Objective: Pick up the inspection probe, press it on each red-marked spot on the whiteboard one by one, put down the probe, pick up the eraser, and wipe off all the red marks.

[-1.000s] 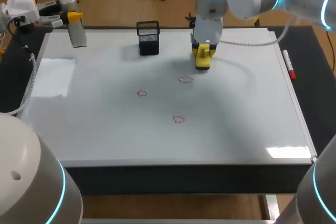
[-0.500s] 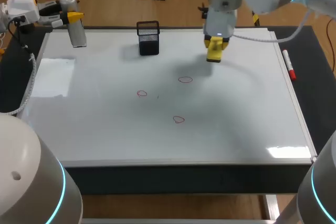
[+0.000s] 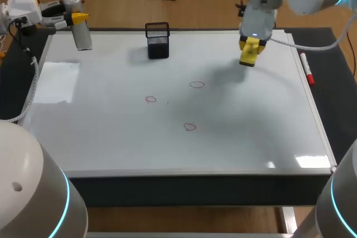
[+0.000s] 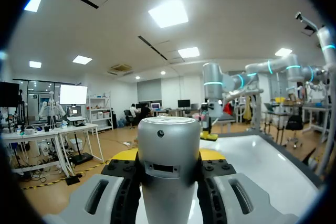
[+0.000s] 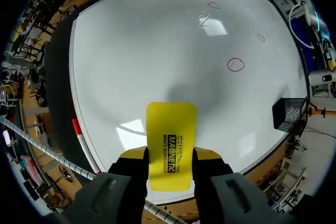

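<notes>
while the right gripper (image 3: 252, 47) pinches the yellow eraser (image 3: 249, 55) over the whiteboard's (image 3: 111, 137) 1 o'clock part, its long axis runs straight out of the grip, rear end hidden inside it. at the 10 o'clock corner the left gripper (image 3: 79, 20) clamps the probe (image 3: 82, 37), near upright, upper end visible.

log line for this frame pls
left tool: shut on probe | right tool: shut on eraser, over whiteboard | red marks: three, unwiped
</notes>
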Tool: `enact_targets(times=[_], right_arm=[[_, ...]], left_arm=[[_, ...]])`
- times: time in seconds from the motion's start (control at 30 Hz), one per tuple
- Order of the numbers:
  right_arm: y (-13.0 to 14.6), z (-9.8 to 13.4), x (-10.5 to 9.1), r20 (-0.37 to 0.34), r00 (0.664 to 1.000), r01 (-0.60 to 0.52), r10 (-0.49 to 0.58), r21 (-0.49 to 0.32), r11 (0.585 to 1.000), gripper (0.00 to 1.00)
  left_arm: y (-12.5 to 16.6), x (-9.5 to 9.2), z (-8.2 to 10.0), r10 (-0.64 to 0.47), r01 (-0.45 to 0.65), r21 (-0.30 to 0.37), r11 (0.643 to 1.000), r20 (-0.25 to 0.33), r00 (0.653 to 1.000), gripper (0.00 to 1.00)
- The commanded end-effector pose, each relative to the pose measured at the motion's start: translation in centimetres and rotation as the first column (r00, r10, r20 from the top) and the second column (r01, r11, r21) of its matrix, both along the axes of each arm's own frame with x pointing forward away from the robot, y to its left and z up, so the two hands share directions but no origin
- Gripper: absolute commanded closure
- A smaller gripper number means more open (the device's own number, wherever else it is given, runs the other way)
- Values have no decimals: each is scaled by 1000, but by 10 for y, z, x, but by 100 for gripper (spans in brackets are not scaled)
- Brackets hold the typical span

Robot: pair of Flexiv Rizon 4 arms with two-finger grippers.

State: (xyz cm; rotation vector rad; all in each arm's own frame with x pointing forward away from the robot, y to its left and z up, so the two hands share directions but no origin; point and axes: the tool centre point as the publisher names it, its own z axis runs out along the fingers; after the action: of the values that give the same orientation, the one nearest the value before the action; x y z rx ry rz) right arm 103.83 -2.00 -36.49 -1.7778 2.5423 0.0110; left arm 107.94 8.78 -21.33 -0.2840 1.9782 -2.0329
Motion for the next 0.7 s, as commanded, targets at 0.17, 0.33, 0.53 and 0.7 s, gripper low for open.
enact_targets(times=[0.17,0.33,0.53,0.7], right_arm=[[-30,-5,-5,-12,999,38,-38,-7,999,100],[-37,-7,-9,-29,997,68,-67,19,998,100],[-39,-8,-10,-31,997,72,-71,31,997,100],[-39,-8,-10,-31,997,72,-71,31,997,100]], left_arm=[[0,0,1,0,0,0,1000,1,1000,100],[0,0,1,0,0,0,1000,1,1000,100],[0,0,1,0,0,0,1000,1,1000,100],[0,0,1,0,0,0,1000,1,1000,100]])
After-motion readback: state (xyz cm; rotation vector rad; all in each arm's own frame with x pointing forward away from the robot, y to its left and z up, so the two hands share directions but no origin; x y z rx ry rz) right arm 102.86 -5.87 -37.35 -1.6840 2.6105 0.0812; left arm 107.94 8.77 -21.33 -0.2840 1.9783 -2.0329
